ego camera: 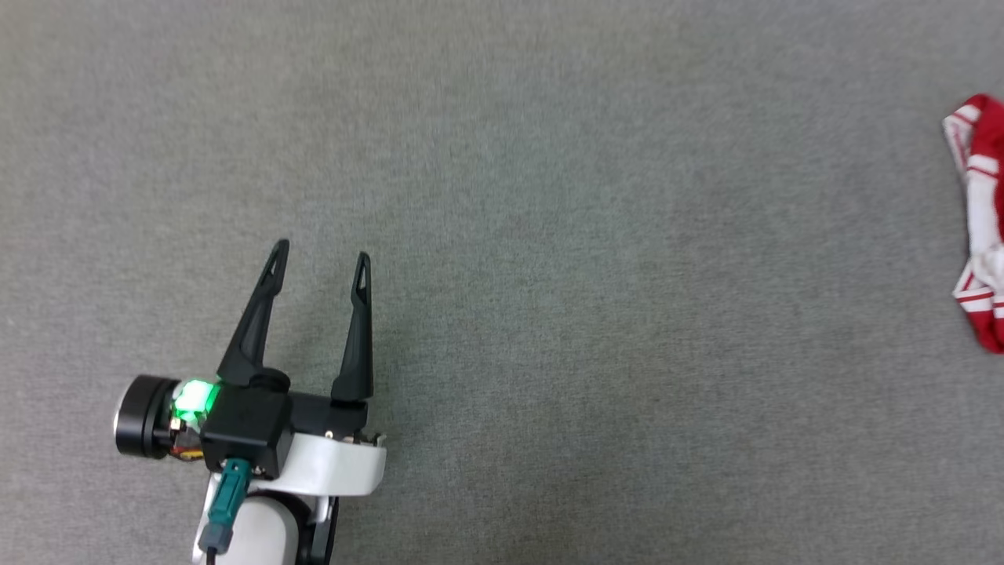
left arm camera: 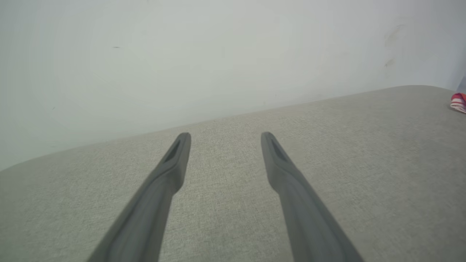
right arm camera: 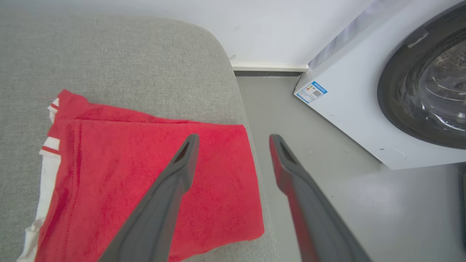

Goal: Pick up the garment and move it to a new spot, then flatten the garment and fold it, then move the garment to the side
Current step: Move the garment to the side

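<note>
The garment (right arm camera: 109,171), red with white, red-striped trim, lies folded on the grey cushioned surface (right arm camera: 109,54), its corner at the surface's right edge. My right gripper (right arm camera: 234,140) hovers open over that corner, nothing between its fingers. The head view catches a strip of the garment (ego camera: 980,220) at the far right edge. My left gripper (ego camera: 320,253) stands open and empty at the lower left, far from the cloth. From the left wrist, a bit of the garment (left arm camera: 458,102) shows at the far right, beyond the left gripper (left arm camera: 225,136).
A white washing machine (right arm camera: 349,98) with a dark round door stands on the pale floor (right arm camera: 327,203) just right of the surface's edge. A white wall (left arm camera: 182,54) runs behind the grey surface (ego camera: 549,235).
</note>
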